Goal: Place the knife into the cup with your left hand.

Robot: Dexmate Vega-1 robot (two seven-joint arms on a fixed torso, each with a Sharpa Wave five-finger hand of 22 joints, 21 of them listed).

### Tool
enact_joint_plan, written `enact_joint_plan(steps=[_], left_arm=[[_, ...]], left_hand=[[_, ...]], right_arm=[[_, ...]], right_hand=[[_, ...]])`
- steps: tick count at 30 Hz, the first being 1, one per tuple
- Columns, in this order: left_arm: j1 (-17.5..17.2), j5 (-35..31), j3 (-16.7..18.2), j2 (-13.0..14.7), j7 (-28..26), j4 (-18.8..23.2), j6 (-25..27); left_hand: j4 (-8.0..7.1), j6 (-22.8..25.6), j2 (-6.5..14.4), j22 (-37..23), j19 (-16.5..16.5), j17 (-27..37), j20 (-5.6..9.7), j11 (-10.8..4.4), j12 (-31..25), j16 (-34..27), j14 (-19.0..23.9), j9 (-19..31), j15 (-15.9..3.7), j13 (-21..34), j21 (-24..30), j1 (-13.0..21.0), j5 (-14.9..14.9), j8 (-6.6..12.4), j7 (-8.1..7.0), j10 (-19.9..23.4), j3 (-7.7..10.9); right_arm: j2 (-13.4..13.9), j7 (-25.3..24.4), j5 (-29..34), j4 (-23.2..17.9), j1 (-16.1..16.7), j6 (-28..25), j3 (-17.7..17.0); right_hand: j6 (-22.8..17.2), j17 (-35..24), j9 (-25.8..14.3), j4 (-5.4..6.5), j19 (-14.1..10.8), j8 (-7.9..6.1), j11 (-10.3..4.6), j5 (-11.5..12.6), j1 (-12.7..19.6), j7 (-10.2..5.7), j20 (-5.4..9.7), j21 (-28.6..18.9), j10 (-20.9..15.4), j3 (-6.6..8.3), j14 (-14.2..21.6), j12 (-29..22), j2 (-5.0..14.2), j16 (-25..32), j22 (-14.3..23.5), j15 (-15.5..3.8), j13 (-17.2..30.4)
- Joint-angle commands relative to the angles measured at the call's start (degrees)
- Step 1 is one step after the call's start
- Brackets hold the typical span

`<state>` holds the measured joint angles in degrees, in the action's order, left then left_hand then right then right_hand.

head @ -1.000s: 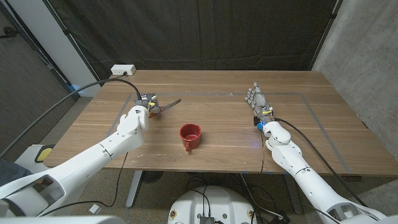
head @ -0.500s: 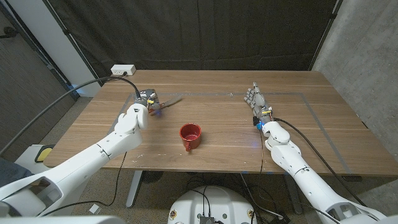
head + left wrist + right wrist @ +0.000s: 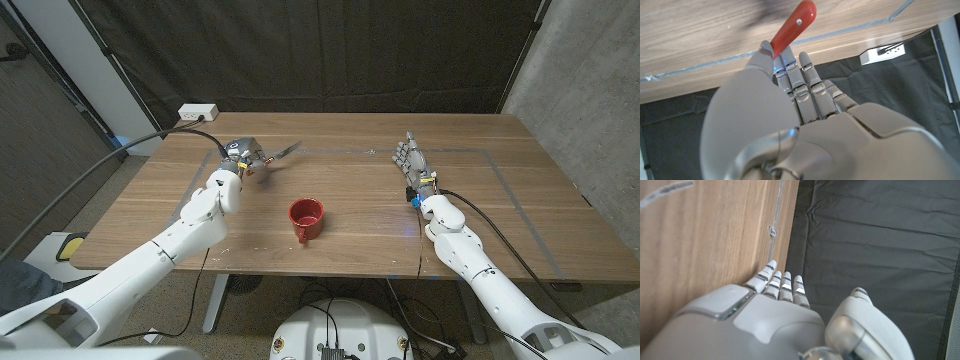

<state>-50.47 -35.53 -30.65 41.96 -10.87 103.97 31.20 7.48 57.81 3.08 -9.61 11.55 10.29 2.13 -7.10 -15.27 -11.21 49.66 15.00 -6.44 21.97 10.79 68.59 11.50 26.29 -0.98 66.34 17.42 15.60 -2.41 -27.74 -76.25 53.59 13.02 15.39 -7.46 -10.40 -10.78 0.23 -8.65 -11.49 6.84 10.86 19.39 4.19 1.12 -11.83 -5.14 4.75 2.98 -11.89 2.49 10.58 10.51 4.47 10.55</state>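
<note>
So the left hand (image 3: 236, 160) grips the knife (image 3: 272, 156) by its red handle, lifted behind the red cup (image 3: 307, 218) and off to its left. I'd carry it over the cup, tip the blade down, then release low. Right hand (image 3: 411, 160) stands empty, fingers straight, well right of the cup.

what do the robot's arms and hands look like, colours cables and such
Both arms are glossy white, rounded shells. The left hand and right hand are grey metallic with segmented fingers; the left wrist view shows small blue lights on them. A black cable runs to each wrist, and there is a blue spot at the right wrist.
</note>
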Motion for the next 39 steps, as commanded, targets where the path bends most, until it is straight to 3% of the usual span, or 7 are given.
enact_joint_plan(steps=[1,7,14,24,39], left_arm=[[-4.4,1.0,3.0,-0.3,-6.5,4.4,-7.1],[-7.5,3.2,5.7,-0.1,-9.2,6.2,-12.3],[-11.3,-0.2,6.6,-0.5,-12.6,9.6,-11.9],[-16.5,2.6,10.0,0.6,-15.1,11.5,-21.3],[-18.4,8.0,11.5,-1.9,-18.1,5.4,-42.3]], left_hand=[[-0.72,3.1,1.3,-0.2,0.7,0.2,3.84,-2.55,-0.3,-0.1,0.7,0.2,-5.29,0.4,0.3,1.1,0.4,0.38,2.76,2.2,1.27],[-0.72,3.0,1.3,-0.2,0.9,0.4,3.92,-2.59,-0.2,-0.2,0.8,0.1,-5.40,0.8,0.3,1.2,0.4,0.46,2.91,2.1,1.48],[-0.76,2.9,1.2,-0.2,0.9,0.5,3.91,-2.44,-0.2,-0.1,0.7,0.1,-5.46,1.2,0.3,1.3,0.3,0.63,3.01,2.1,1.73],[-0.89,2.7,1.1,-0.2,0.9,0.6,3.69,-2.49,-0.3,-0.1,0.6,0.0,-5.47,1.6,0.2,1.2,0.3,0.75,2.73,2.1,1.97],[-1.09,2.7,0.9,-0.2,0.8,0.8,3.39,-2.85,-0.2,0.0,0.3,-0.4,-5.62,2.4,0.2,1.1,0.2,0.97,2.21,2.1,2.39]], right_arm=[[0.0,0.0,-0.1,-0.4,0.6,0.7,-0.2],[0.2,-0.3,-0.2,-1.1,1.4,0.5,-0.4],[0.5,-0.7,-0.1,-2.0,1.7,0.0,-0.5],[1.0,-1.0,0.0,-3.2,2.0,-0.9,-0.5],[1.8,-2.0,0.3,-5.6,2.9,-2.3,-0.4]], right_hand=[[0.0,-0.2,-0.2,-0.44,0.2,0.22,0.41,-0.1,-0.2,0.12,-0.02,0.2,0.1,0.14,-0.4,-0.1,0.12,0.0,0.2,0.15,0.1],[0.0,-0.2,-0.2,-0.48,0.2,0.22,0.38,-0.1,-0.2,0.10,-0.03,0.2,0.1,0.13,-0.4,-0.1,0.13,0.0,0.2,0.17,0.1],[0.0,-0.2,-0.2,-0.52,0.2,0.22,0.44,-0.1,-0.2,0.14,-0.02,0.2,0.1,0.11,-0.4,-0.1,0.13,0.0,0.2,0.23,0.1],[0.0,-0.2,-0.2,-0.60,0.2,0.23,0.38,-0.1,-0.2,0.14,-0.03,0.2,0.1,0.11,-0.4,-0.1,0.18,0.0,0.2,0.20,0.1],[0.0,-0.2,-0.2,-0.71,0.2,0.22,0.33,-0.1,-0.2,0.13,-0.04,0.2,0.2,0.10,-0.4,0.0,0.24,0.1,0.2,0.22,0.1]])
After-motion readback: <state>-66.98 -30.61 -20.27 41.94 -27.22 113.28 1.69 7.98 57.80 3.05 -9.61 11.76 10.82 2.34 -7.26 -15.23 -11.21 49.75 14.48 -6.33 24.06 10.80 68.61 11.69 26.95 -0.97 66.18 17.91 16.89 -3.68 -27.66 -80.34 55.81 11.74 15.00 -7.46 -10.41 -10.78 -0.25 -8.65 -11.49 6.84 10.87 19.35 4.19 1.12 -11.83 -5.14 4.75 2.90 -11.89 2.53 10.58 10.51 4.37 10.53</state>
